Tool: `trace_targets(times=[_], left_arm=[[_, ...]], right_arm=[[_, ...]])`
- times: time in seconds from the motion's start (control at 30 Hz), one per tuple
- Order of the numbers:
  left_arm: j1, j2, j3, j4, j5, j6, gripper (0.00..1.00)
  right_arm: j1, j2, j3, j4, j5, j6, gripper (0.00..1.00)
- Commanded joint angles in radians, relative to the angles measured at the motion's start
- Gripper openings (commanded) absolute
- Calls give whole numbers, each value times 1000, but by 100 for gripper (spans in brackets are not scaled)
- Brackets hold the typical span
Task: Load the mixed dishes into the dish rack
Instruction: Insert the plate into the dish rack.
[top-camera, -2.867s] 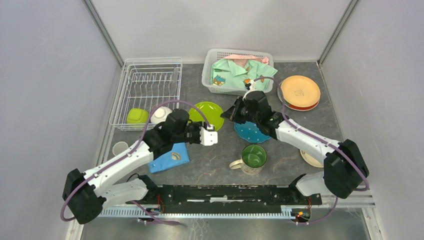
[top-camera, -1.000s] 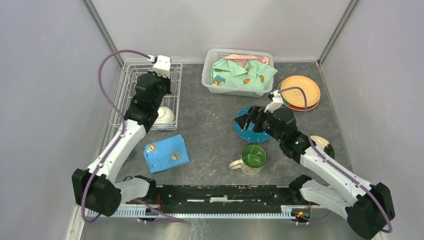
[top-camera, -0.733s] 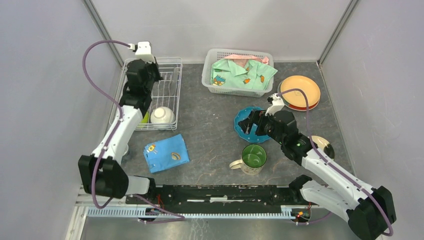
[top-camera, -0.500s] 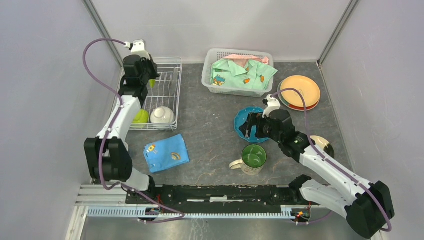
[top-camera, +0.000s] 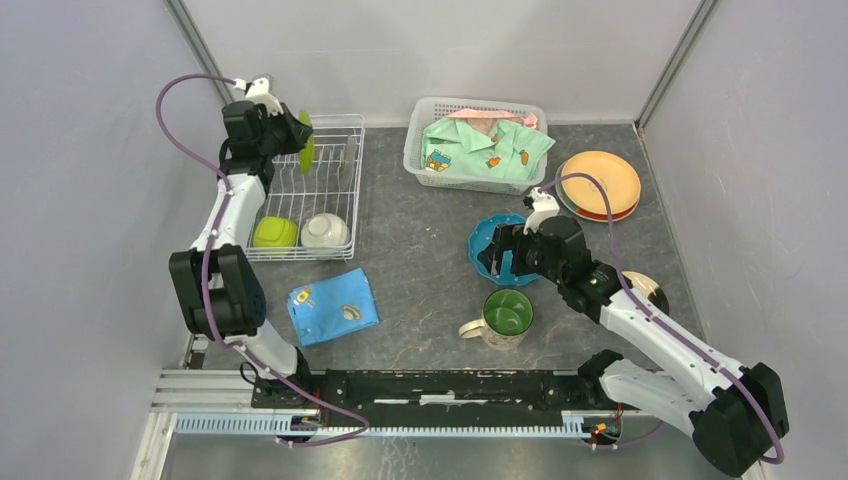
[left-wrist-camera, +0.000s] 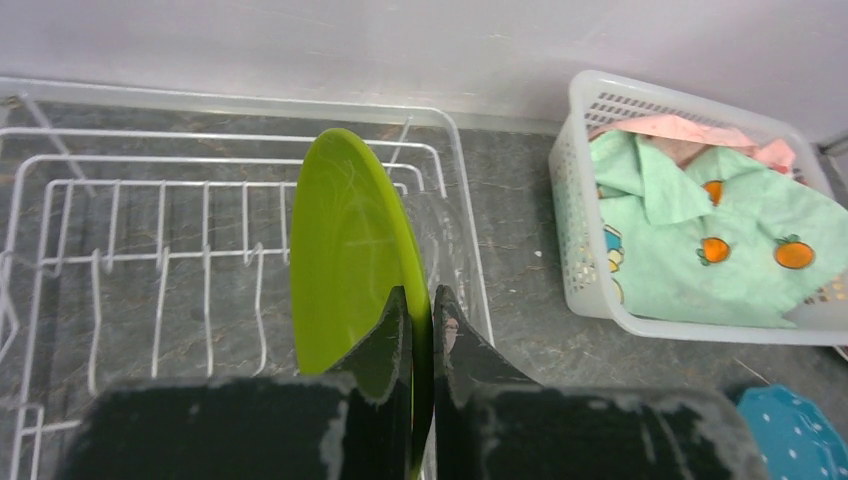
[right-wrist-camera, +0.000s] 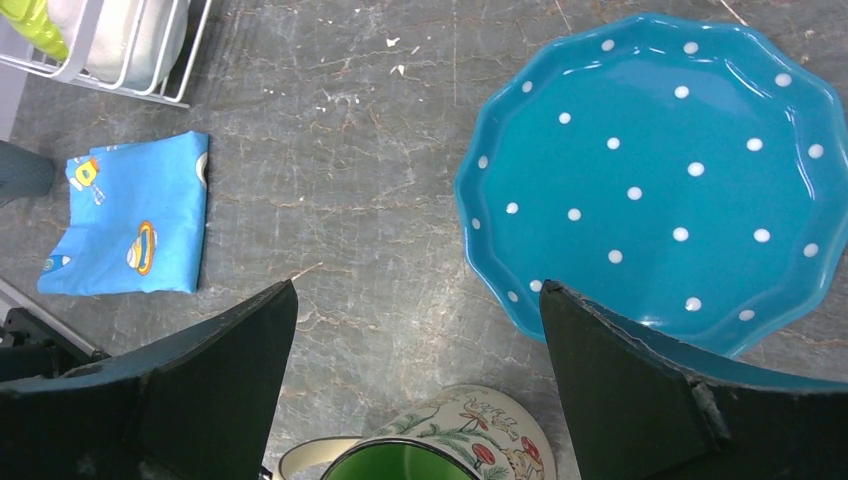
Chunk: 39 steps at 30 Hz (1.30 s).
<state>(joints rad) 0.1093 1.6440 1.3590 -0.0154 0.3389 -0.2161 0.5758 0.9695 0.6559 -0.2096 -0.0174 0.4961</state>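
My left gripper (top-camera: 291, 131) (left-wrist-camera: 422, 300) is shut on the rim of the lime-green plate (top-camera: 306, 141) (left-wrist-camera: 350, 235). It holds the plate upright on edge over the far end of the white wire dish rack (top-camera: 343, 121) (left-wrist-camera: 200, 188). The fingers hide the plate's lower edge. A white bowl (top-camera: 325, 230) and a lime-green bowl (top-camera: 272, 233) sit at the rack's near end. My right gripper (top-camera: 498, 252) (right-wrist-camera: 415, 290) hangs open above the near-left rim of the blue dotted plate (top-camera: 480, 264) (right-wrist-camera: 660, 170). It holds nothing. The green-lined mug (top-camera: 508, 313) (right-wrist-camera: 440, 445) stands just below it.
An orange plate (top-camera: 600, 180) lies stacked on a red one at the back right. A cream plate (top-camera: 648, 290) shows partly behind my right arm. The white basket (top-camera: 425, 165) of green clothing stands at the back centre. The folded blue cloth (top-camera: 333, 306) (right-wrist-camera: 130, 215) lies front left.
My left arm carried the lime-green plate from the table to the rack's far end and turned it on edge. My right arm drew back a little and stays open over the blue plate.
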Motion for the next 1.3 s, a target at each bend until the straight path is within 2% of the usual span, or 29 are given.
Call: trace_targets(times=[0.0, 0.13, 0.33, 0.77, 0.87, 1.27], left_arm=[[3, 43, 124, -39, 175, -17, 2], [3, 94, 184, -118, 225, 0, 2], [3, 123, 115, 7, 253, -52, 2], [4, 252, 149, 13, 269, -32, 2], [4, 248, 144, 44, 258, -48, 2], [3, 188, 243, -57, 169, -20, 2]], right_arm=[[-2, -18, 11, 84, -26, -1, 98], [-1, -5, 2, 97, -45, -8, 98], [-1, 6, 9, 97, -48, 10, 98], [-1, 27, 58, 73, -48, -6, 98], [-1, 19, 66, 78, -38, -10, 98], [-2, -1, 58, 87, -33, -25, 98]])
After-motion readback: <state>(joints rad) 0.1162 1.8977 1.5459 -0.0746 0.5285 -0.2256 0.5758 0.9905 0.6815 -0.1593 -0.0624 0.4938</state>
